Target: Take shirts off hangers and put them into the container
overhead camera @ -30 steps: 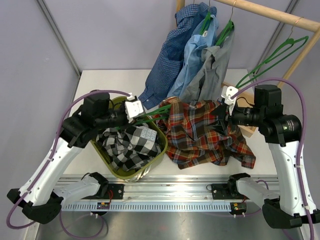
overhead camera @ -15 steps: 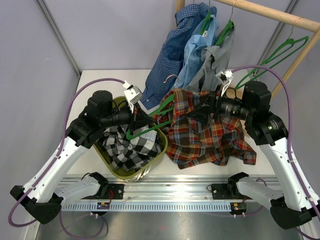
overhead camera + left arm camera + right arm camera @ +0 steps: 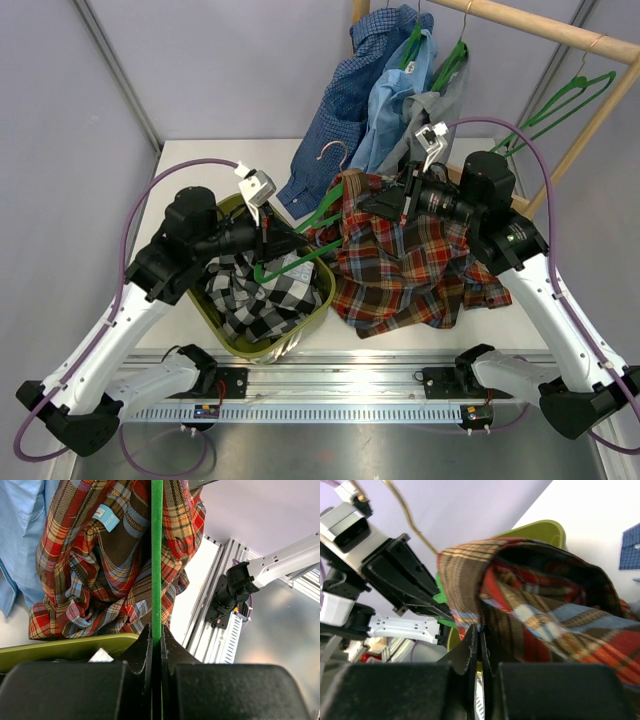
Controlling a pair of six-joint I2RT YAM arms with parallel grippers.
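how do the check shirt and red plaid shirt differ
The black-and-white check shirt sits inside the olive plastic tub; the red plaid shirt spreads on the white table. The right end effector pinches the plaid; nothing grips the check. Both are off the wooden rail.

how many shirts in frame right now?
5. Dark blue check, light blue and grey hang from the rail; red plaid lies on the table, pinched by the right tool; black-and-white check sits in the green container. Others may be hidden under it.
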